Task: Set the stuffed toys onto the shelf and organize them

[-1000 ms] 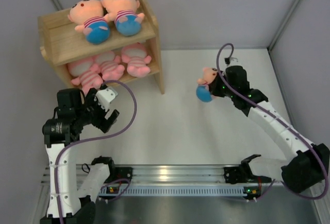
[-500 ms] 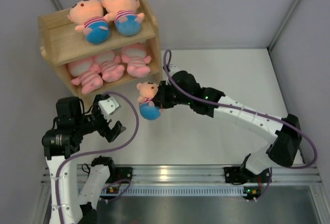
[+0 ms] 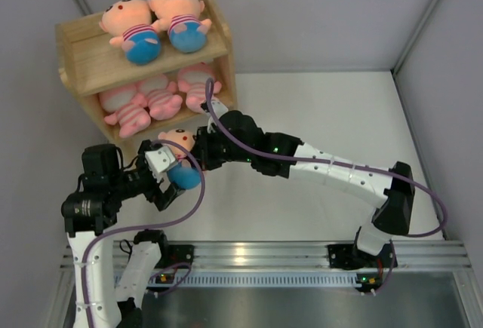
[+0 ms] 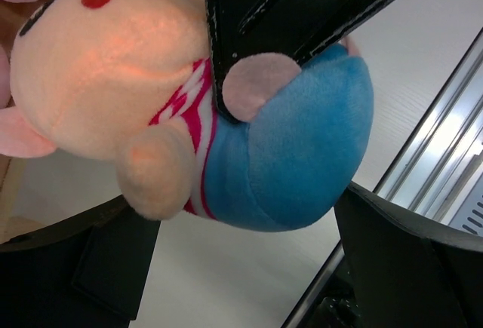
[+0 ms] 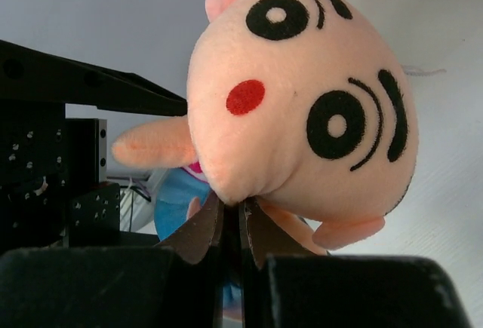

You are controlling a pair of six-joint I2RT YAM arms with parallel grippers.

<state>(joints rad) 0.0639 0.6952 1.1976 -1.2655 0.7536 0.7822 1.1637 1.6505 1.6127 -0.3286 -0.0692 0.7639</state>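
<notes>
One doll [image 3: 178, 160] is hanging just in front of the shelf [image 3: 87, 68], the right tool [image 3: 201, 148] clenching it and offering it between the released, wide-spread fingers [image 4: 407, 260] of the left tool [image 3: 169, 176], seemingly for handover.

Both arms look alike: slim white links between chunky black joint housings. A purple cable [image 3: 199, 181] loops loosely off the left arm [image 3: 78, 268], another trails along the right arm [image 3: 339, 177], where tiny green lights glow. The left hand [image 3: 170, 171] has a white block behind black fingers [image 4: 392, 260]; the right hand [image 5: 231, 219] has thin, dark, flat fingers.
</notes>
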